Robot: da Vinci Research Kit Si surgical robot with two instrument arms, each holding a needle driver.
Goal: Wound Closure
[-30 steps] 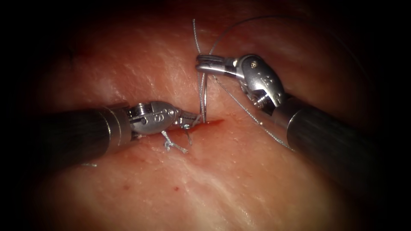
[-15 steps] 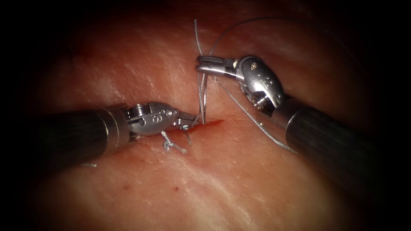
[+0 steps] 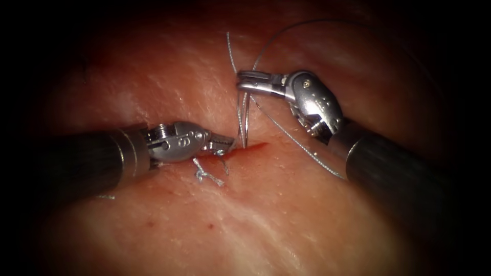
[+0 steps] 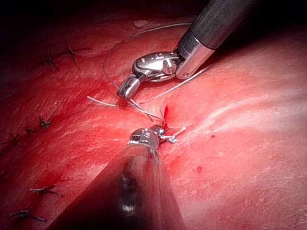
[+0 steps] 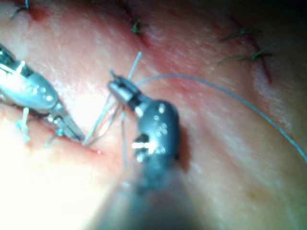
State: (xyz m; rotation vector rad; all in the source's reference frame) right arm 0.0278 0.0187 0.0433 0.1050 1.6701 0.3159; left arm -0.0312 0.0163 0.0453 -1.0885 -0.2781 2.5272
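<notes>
The short red cut (image 3: 255, 146) lies in the middle of the tissue (image 3: 286, 220). My right tool (image 3: 245, 82) hangs above the cut's left end, its jaws shut; a strand of thread runs down from them into the cut. A short tail sticks up past the jaws, and a thin arc of thread (image 3: 307, 21) sweeps over the tool. My left tool (image 3: 227, 143) lies flat on the cut's left side, its jaws shut on the thread right where it enters the tissue. I cannot make out the needle. The right tool (image 4: 125, 90) and left tool (image 4: 160, 132) also appear in the left wrist view.
Cut thread ends (image 3: 207, 175) of a knotted stitch lie just below the left tool's wrist. A loose strand (image 3: 302, 148) trails across the tissue toward the right shaft (image 3: 399, 179). Several older dark stitches (image 4: 45, 190) (image 5: 242, 33) dot the tissue farther off.
The right tool has shifted slightly right and down with the thread, and the tail above it leans more to the left. The left tool has drawn back a little to the left.
</notes>
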